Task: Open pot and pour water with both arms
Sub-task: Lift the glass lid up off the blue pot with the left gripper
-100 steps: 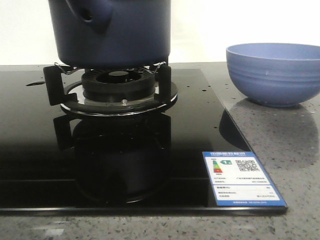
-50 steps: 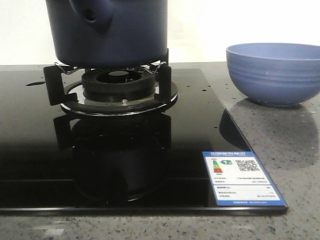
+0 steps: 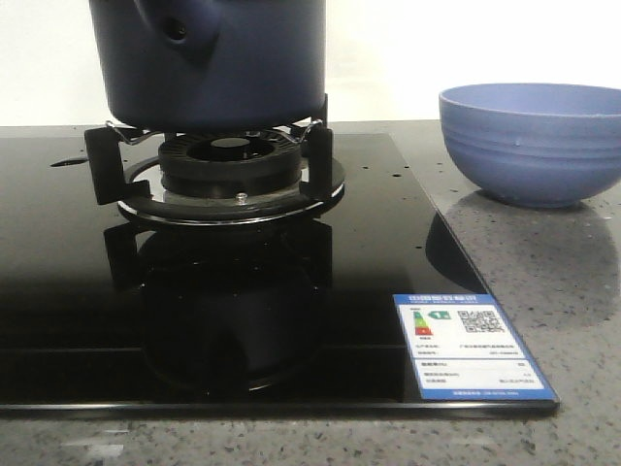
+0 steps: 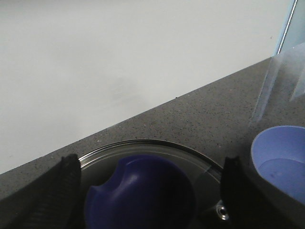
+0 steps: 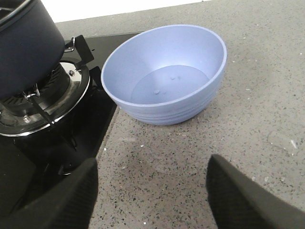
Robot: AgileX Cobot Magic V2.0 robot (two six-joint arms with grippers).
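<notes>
The dark navy pot (image 3: 209,58) stands on the burner stand (image 3: 233,175) at the back left, its stub handle (image 3: 175,29) facing me. It also shows in the right wrist view (image 5: 24,43). A glass lid (image 4: 157,147) with a dark blue knob (image 4: 143,195) covers it. My left gripper (image 4: 150,162) hangs open over the lid. Its black fingers (image 4: 66,191) stand wide on either side of the knob and clear of it. My right gripper (image 5: 152,162) is open above bare counter, just in front of the bowl. Neither gripper shows in the front view.
A light blue ribbed bowl (image 3: 534,146) sits on the speckled counter right of the black glass cooktop (image 3: 58,291), with a few drops inside (image 5: 164,83). An energy label (image 3: 471,345) is stuck at the cooktop's front right corner. A white wall is behind.
The pot has shifted slightly to the left on the burner stand. The bowl has not moved.
</notes>
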